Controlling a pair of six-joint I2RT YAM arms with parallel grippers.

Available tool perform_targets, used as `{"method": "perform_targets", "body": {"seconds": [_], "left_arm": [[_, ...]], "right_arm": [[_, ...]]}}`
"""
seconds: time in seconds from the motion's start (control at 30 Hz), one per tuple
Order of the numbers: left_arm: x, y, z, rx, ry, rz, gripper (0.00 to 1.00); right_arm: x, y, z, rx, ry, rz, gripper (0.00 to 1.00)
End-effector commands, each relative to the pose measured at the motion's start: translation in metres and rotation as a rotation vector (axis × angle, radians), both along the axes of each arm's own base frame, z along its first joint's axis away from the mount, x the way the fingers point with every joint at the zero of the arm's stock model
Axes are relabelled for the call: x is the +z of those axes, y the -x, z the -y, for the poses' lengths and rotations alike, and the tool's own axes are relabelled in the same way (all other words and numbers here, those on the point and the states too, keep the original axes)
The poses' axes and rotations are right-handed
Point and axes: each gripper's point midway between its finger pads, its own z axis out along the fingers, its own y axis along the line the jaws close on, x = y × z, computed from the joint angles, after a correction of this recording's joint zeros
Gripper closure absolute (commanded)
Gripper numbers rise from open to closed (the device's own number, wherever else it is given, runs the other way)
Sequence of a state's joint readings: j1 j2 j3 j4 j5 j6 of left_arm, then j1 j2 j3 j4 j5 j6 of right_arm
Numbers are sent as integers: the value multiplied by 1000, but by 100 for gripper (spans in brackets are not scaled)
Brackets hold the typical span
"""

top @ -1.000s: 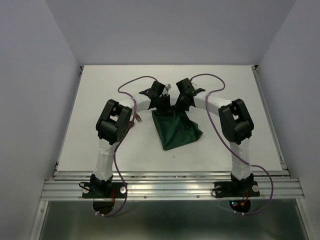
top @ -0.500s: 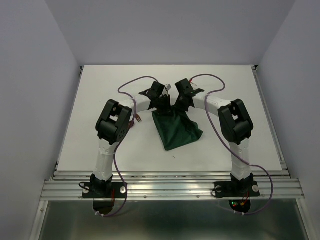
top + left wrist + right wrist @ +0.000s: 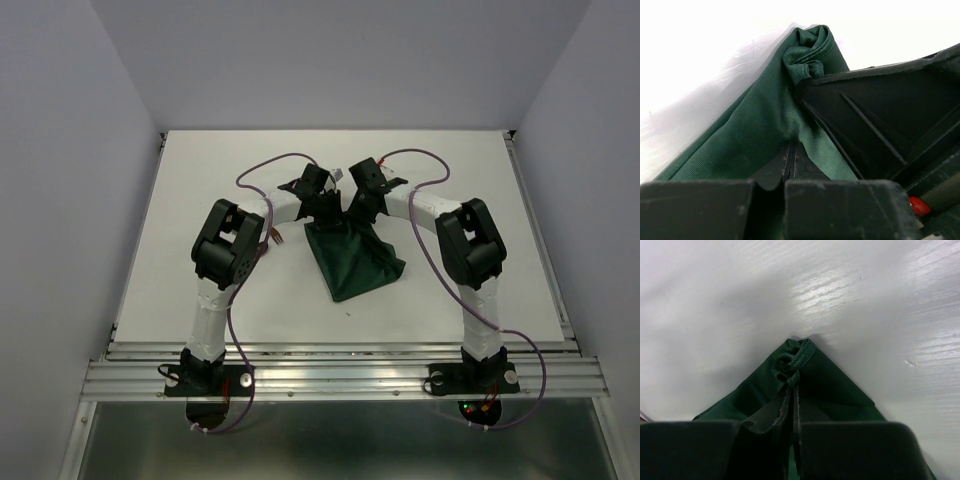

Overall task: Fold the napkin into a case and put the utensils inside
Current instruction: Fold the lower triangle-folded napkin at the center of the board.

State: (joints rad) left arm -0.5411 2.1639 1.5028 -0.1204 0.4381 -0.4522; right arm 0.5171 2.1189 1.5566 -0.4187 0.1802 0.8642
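Observation:
The dark green napkin (image 3: 352, 265) lies mid-table, spread in a rough four-sided shape that lies toward me from its pinched far edge. My left gripper (image 3: 325, 218) and right gripper (image 3: 358, 215) sit close together at that far edge, both shut on the cloth. The left wrist view has the left gripper (image 3: 790, 152) pinching a fold of napkin (image 3: 755, 135), with the right gripper's black body (image 3: 880, 115) close by on the right. Seen from the right wrist, the right gripper (image 3: 792, 387) pinches a puckered napkin corner (image 3: 790, 365). Slim reddish-brown utensils (image 3: 273, 238) peek out beside the left arm's elbow, mostly hidden.
The white table (image 3: 200, 180) is walled by pale panels on the left, the right and behind. An aluminium rail (image 3: 340, 375) runs along the near edge and carries both arm bases. Purple cables (image 3: 262, 168) loop above the arms.

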Motion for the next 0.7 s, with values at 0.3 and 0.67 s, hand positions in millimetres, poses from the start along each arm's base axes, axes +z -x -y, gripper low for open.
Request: {"method": "perform_targets", "body": {"seconds": [0.3,0.67], "left_arm": [[-23,24,-15,-27,-75,-72,100],[-22,24,-15,-30,-75,-71,100]], "right_arm": [[29,-8,-13,2,-48,75,99],[15,-6,-13,-12,-26,52,99]]}}
